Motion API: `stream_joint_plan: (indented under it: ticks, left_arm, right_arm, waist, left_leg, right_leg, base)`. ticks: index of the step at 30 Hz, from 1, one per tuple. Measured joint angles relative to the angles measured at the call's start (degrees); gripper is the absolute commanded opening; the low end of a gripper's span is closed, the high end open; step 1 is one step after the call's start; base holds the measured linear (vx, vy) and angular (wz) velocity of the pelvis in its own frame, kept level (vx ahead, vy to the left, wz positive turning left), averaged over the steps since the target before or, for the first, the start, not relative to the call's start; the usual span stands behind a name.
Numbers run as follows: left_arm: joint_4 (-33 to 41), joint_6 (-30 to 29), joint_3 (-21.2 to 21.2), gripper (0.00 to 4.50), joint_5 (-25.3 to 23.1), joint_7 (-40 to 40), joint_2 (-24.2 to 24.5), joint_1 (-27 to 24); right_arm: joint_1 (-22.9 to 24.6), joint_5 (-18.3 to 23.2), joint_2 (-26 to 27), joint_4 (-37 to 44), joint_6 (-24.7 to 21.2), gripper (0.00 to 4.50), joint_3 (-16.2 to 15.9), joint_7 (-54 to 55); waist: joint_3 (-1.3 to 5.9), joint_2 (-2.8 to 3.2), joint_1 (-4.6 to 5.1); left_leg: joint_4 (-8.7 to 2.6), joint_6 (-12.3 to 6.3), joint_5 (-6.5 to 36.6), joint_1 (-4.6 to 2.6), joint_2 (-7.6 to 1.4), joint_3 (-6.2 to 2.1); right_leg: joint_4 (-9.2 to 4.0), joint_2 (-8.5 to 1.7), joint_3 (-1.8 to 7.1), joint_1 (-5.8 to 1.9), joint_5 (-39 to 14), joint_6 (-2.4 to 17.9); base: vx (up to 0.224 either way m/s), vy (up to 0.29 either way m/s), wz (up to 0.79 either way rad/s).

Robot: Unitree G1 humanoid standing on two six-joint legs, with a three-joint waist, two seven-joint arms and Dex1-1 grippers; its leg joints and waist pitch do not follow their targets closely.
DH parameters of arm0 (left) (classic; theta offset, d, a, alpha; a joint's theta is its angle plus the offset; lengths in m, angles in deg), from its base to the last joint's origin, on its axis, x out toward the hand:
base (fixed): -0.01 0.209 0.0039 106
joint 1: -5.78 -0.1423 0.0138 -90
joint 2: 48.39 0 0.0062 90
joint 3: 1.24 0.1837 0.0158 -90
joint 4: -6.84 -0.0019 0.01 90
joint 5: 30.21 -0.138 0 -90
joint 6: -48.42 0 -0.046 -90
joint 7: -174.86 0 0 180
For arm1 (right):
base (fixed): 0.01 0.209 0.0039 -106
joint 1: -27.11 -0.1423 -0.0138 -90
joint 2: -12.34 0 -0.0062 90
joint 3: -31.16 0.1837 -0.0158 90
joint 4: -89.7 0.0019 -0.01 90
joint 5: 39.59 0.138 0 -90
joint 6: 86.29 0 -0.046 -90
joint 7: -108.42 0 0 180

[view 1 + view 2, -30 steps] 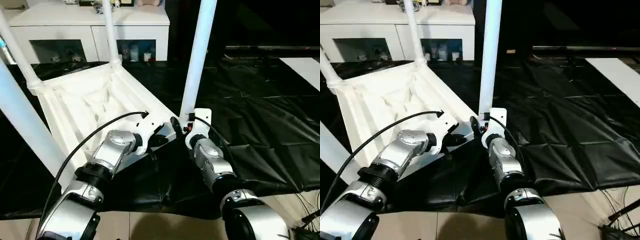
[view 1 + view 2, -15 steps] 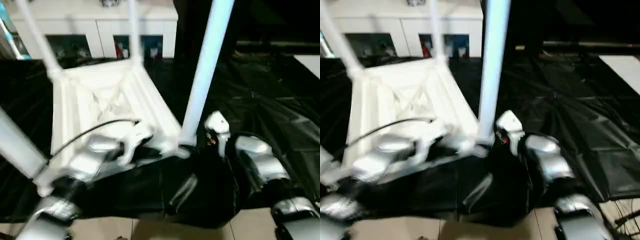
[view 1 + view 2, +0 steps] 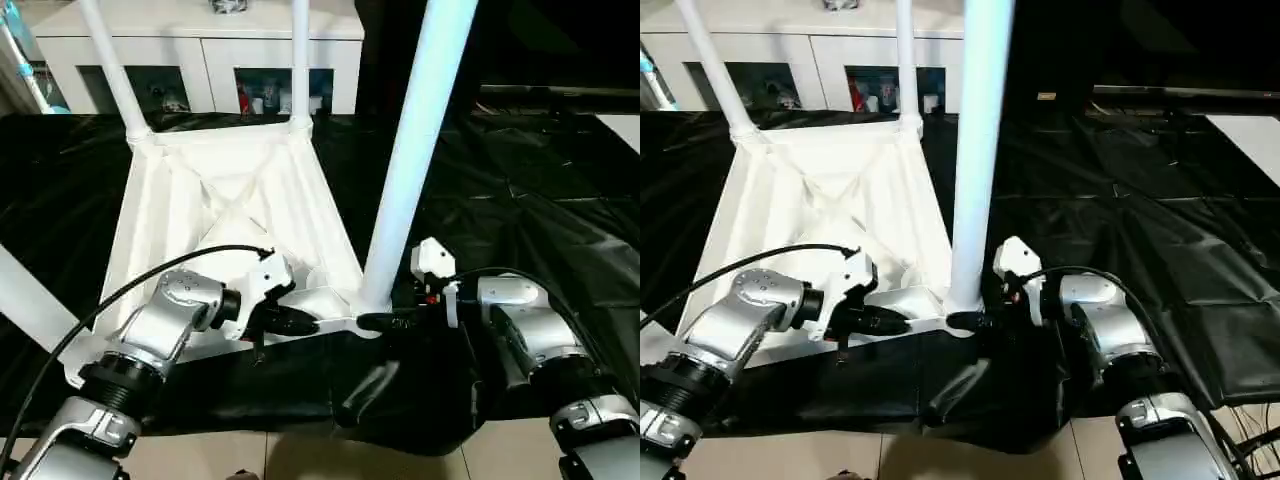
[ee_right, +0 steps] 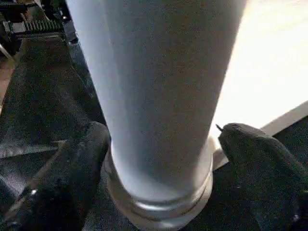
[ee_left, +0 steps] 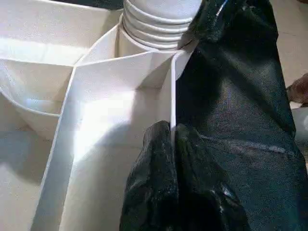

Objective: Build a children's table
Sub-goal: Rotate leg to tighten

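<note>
1. The white plastic children's table [image 3: 230, 215] lies upside down on the black-draped work table [image 3: 540, 200], ribbed underside up, so that its round corner sockets face upward to take the legs.
2. Long white tapered tubular legs stand in the sockets: two at the far corners [image 3: 298, 60], one thick near leg [image 3: 405, 190] at the corner closest to the robot, and a fourth [image 3: 25, 295] at the near left, cut off by the picture edge.
3. The left gripper [image 5: 171, 139] is closed, its black fingers pinched on the thin upright rim of the tabletop [image 5: 172, 96] just beside the near corner socket. This looks like a steadying hold, keeping the top from sliding while the leg is worked.
4. The right gripper [image 4: 159, 144] stands wide, one black finger [image 4: 72, 168] on either side of the near leg's base just above its collar. Whether the pads press the tube or stand just apart from it I cannot tell, so a firm grip is not certain.
5. The placing suggests seating or checking this last leg, so the task seems close to finished.
6. Hard to make out: how deep the near leg sits in its socket, and all the leg tops, which run out of the picture. The black cloth bunches at the table's near edge and leaves the tabletop's rim there in view.
</note>
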State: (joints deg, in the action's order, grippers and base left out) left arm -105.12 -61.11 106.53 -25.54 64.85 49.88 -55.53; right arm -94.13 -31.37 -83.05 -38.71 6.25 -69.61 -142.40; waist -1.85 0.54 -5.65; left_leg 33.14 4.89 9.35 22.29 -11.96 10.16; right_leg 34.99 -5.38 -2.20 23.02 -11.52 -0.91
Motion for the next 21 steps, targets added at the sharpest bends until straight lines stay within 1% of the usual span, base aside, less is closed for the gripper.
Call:
stream_joint_plan:
  ticks: [3,5,11,14,21]
  left_arm:
    - [0.27,-0.32,0.06,0.00,0.00,-0.01,0.02,0.00]
    - [0.30,-0.37,0.06,0.00,0.00,-0.01,0.02,0.00]
    - [0.30,-0.51,0.06,0.00,0.00,-0.01,0.06,0.00]
    - [0.31,-0.60,0.06,0.00,0.00,-0.01,0.06,0.00]
    - [0.36,-0.89,0.04,0.00,0.00,-0.02,0.05,0.00]
  right_arm:
    - [-0.09,-0.11,0.00,-0.14,-0.04,3.60,-0.62,-0.61]
    - [-0.10,-0.15,0.00,-0.31,-0.06,3.38,-0.82,-0.79]
    - [-0.29,-1.03,-0.01,-0.61,-0.09,2.87,-0.88,-0.96]
    - [-0.34,-1.08,-0.01,-0.67,-0.07,2.72,-0.90,-0.95]
    - [-0.34,-1.07,0.06,-0.78,-0.05,2.72,-0.88,-0.91]
  waist:
    - [-0.02,-0.05,-0.03]
    - [-0.02,-0.05,-0.03]
    - [-0.02,-0.07,-0.02]
    - [-0.01,-0.09,-0.03]
    - [0.03,-0.17,-0.02]
  left_leg:
    - [0.01,0.00,0.00,0.01,0.00,0.00]
    - [0.01,0.00,0.00,0.01,0.00,0.00]
    - [0.03,0.00,0.00,0.00,0.00,0.01]
    - [0.04,-0.01,0.00,0.00,0.00,0.00]
    - [0.08,-0.01,0.00,0.00,0.00,0.01]
  right_leg:
    - [0.00,0.00,0.00,0.00,0.00,0.00]
    - [0.00,0.00,0.00,0.00,0.00,0.00]
    - [0.02,0.00,0.00,0.00,0.00,0.00]
    - [0.03,0.00,0.00,-0.01,0.00,0.00]
    - [0.06,0.00,0.00,-0.01,0.00,0.00]
  base:
    - [0.000,0.000,0.00]
    - [0.000,0.000,0.00]
    - [0.000,0.000,0.00]
    - [0.000,0.000,0.00]
    - [0.000,0.000,0.00]
